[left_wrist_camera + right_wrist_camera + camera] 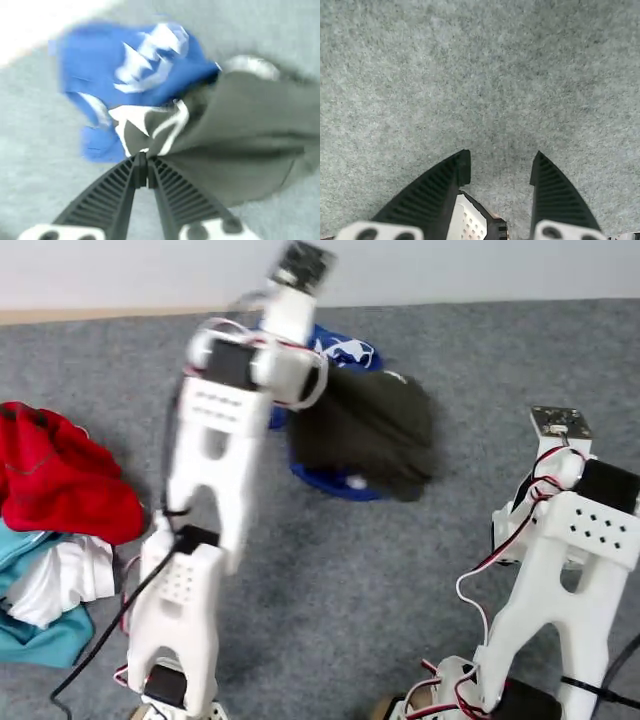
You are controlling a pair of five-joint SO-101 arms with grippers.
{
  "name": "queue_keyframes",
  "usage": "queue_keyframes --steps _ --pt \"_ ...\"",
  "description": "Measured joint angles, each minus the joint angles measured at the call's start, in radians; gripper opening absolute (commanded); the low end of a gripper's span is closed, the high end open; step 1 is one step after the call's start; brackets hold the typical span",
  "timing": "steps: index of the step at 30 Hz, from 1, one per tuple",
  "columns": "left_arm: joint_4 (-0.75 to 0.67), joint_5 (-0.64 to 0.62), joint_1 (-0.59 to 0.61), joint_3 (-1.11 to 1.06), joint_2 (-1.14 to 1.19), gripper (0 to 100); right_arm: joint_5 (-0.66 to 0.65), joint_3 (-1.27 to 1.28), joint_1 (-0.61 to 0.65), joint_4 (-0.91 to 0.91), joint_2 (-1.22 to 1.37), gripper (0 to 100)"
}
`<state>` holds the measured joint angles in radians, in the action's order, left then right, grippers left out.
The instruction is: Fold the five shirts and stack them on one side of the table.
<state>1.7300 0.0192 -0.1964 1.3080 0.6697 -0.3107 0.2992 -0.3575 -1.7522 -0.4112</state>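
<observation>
From above, the dark shirt [375,430] lies across the blue shirt [345,348] at the far middle of the table [400,570]. At the left wrist, the left gripper [142,162] is pinched on the dark shirt's edge; a slow lift should free only that layer. At the right wrist, the right gripper [500,170] hangs parted over the table.

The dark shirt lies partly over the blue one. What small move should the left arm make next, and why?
Probably lift the left gripper slightly and draw the dark shirt off the blue shirt onto bare table. Its jaws are shut on the dark shirt's edge, and the fabric overlaps the blue one.
</observation>
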Motion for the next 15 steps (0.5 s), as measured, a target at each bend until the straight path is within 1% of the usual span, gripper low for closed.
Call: queue_keyframes --steps 7,15 --pt "0.005 0.0 0.273 0.04 -0.181 0 0.0 0.0 0.0 0.0 0.0 12.1" --pt "0.005 0.012 0.649 0.04 -0.278 0 0.0 0.0 0.0 0.0 0.0 11.2"
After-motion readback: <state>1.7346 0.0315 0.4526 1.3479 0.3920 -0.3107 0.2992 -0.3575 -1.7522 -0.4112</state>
